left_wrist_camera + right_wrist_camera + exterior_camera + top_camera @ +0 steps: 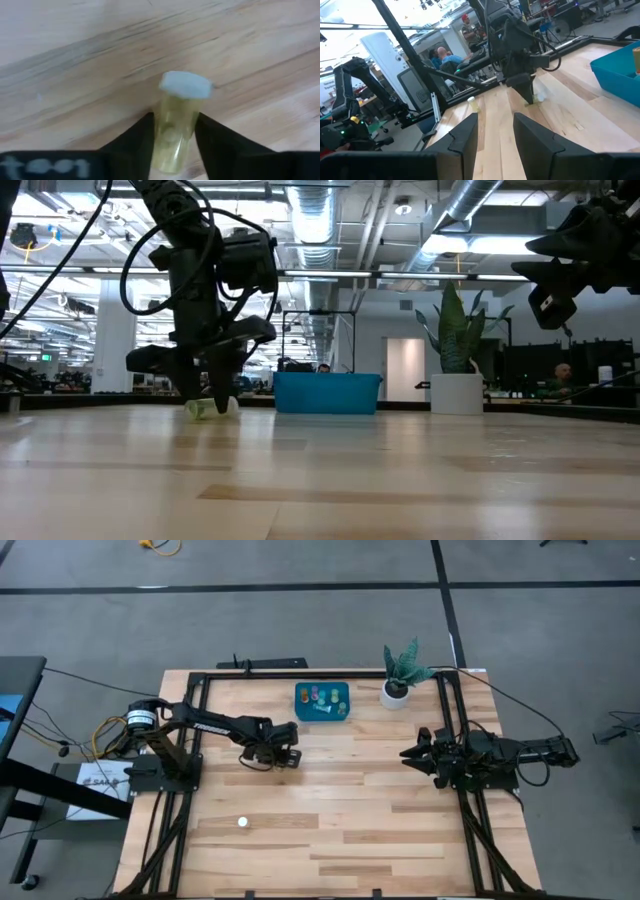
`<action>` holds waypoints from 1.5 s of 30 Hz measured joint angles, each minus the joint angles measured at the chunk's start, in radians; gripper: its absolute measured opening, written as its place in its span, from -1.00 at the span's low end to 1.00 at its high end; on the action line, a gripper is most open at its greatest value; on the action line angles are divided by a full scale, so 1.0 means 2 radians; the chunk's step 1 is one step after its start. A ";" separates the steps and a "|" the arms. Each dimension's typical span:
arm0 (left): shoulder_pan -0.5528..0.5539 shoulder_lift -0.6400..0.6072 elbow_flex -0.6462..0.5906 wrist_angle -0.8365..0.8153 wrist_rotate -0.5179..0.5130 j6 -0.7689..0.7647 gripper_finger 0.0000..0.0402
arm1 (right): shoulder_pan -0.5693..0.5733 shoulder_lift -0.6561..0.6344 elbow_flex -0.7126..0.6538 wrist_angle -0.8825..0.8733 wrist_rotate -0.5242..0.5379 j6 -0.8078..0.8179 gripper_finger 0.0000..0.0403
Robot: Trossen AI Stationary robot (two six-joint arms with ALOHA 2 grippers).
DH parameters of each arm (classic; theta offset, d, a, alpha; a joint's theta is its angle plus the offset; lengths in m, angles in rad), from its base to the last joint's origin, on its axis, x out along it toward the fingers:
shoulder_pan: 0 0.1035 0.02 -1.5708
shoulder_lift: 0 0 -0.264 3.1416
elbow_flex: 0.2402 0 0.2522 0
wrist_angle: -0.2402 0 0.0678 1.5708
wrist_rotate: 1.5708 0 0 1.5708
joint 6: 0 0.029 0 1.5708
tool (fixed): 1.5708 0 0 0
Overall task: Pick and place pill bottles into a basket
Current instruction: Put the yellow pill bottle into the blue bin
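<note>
My left gripper [285,754] points down at the table's middle left, shut on a pale yellow pill bottle [176,125] with a whitish cap [186,84]. The bottle lies on its side on the wood [208,409]. The teal-blue basket [322,718] stands at the far middle and holds several small bottles [318,695]. One more small whitish bottle [242,822] stands alone on the near left of the table; it also shows in the right wrist view [471,101]. My right gripper [408,754] points sideways, partly shut and empty, above the right side. My left gripper pinches the pale yellow bottle's body [172,131] between its two fingers, below the cap. The fingers [137,142] come from above, pointing down, and lie across the bottle. The bottle lies on its side on the table, its capped end sticking out past the fingertips.
A potted plant in a white pot [397,690] stands just right of the basket. A dark frame [445,720] runs round the table top. People sit in the room beyond the table [442,56].
</note>
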State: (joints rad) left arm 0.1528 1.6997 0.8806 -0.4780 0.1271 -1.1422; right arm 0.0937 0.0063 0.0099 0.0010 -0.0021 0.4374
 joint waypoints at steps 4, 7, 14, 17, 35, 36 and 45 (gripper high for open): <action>0.000 0.000 0.000 0.003 -0.001 0.020 -0.66 | 0.000 0.000 0.000 0.000 0.000 0.000 -0.41; -0.001 0.001 0.007 0.017 -0.002 0.046 -0.76 | 0.000 0.000 0.000 0.000 0.000 0.000 -0.41; 0.014 0.003 0.090 0.030 -0.039 0.123 -0.65 | 0.000 0.000 0.000 0.000 0.000 0.000 -0.41; 0.034 0.002 0.143 0.024 -0.054 0.167 -0.65 | 0.000 0.000 0.000 0.000 0.000 0.000 -0.41; 0.169 0.033 0.276 -0.059 -0.047 0.536 -0.67 | 0.000 0.000 0.000 0.000 0.000 0.000 -0.41; 0.168 0.041 0.278 -0.059 -0.043 0.544 -0.67 | 0.000 0.000 0.000 0.000 0.000 0.000 -0.41; 0.166 0.117 0.327 -0.127 -0.018 0.626 -0.67 | 0.000 0.000 0.000 0.000 0.000 0.000 -0.41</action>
State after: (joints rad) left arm 0.4843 1.9339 1.5341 -0.7312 0.0901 0.1101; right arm 0.0937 0.0063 0.0101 0.0010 -0.0021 0.4373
